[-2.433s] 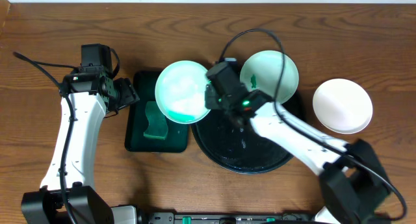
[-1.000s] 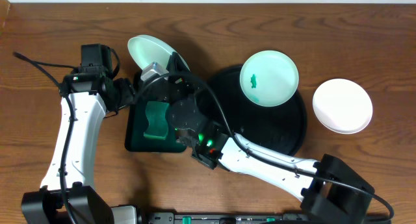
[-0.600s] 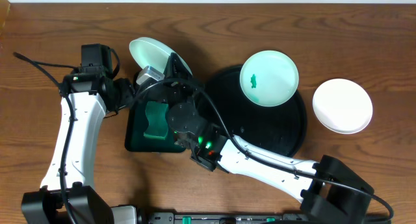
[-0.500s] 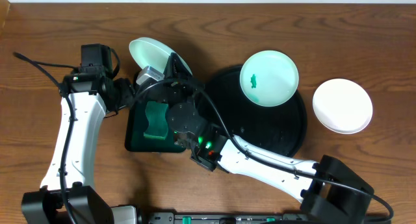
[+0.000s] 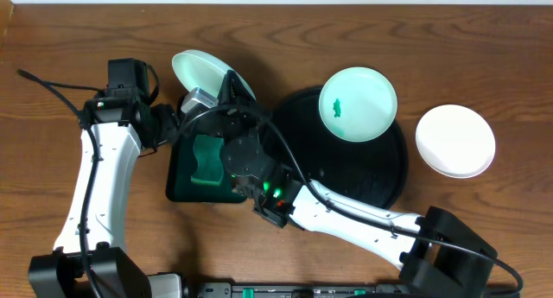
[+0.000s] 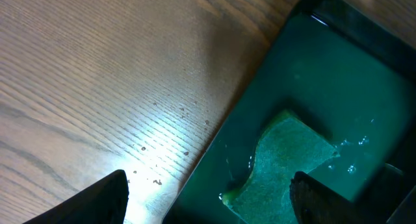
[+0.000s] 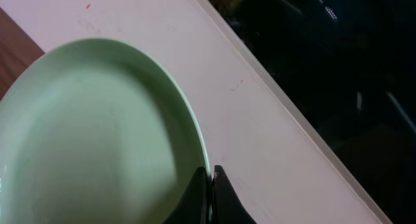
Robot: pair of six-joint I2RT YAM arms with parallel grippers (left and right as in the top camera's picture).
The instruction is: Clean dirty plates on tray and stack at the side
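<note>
My right gripper [image 5: 230,80] is shut on the rim of a pale green plate [image 5: 199,69], held tilted on edge above the far end of the dark green tray [image 5: 177,181]. In the right wrist view the fingers [image 7: 209,182] pinch that plate's rim [image 7: 97,133]. A second plate [image 5: 358,104] with a small green smear lies at the far side of the black tray [image 5: 346,177]. A clean white plate [image 5: 455,140] lies on the table to the right. My left gripper [image 5: 171,125] is open and empty at the green tray's left edge [image 6: 208,182].
A green sponge [image 5: 206,160] lies in the green tray's water and also shows in the left wrist view [image 6: 286,162] inside that tray [image 6: 338,87]. My right arm [image 5: 346,213] crosses in front of the black tray. The wooden table [image 5: 484,47] surrounds everything.
My right gripper carried the pale green plate left from the black tray's rim to above the green tray and tipped it on edge. Nothing has moved in the last half second.
</note>
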